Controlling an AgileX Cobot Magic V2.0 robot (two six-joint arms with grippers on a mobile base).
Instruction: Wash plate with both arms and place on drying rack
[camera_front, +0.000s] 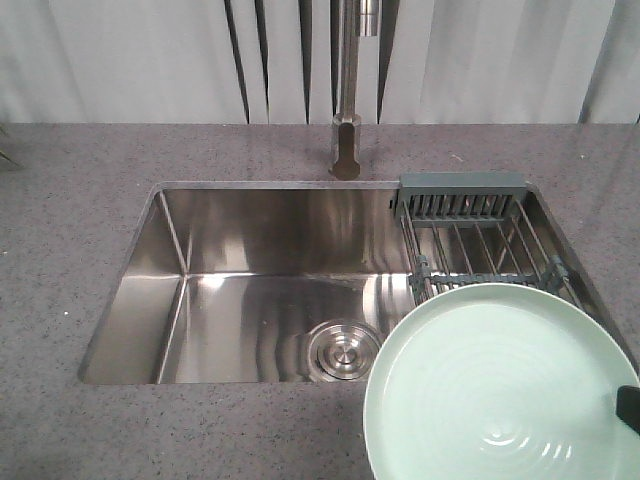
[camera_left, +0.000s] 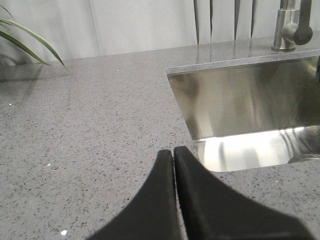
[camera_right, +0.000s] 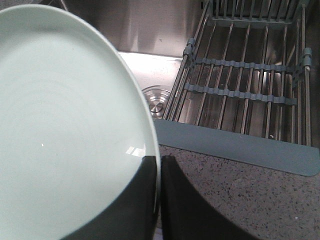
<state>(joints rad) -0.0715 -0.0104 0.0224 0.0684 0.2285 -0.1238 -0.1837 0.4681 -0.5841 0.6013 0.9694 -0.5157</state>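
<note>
Over the front-right corner of the sink (camera_front: 280, 215), right gripper (camera_right: 159, 162) is clamping the plate (camera_front: 500, 385) by its rim near the drying rack (camera_front: 480, 240) — left gripper (camera_left: 173, 154) is hovering above the counter (camera_left: 90, 125), pinched closed, empty

You see 3 bright, softly lit views. Glare streaks the sink (camera_left: 240, 105) beyond the left jaws; a small highlight sits on the plate (camera_right: 65, 125) above the right jaws.

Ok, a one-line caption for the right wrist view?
Right gripper clamps the rim of the mint-green plate, wire drying rack in the sink beyond.
</note>
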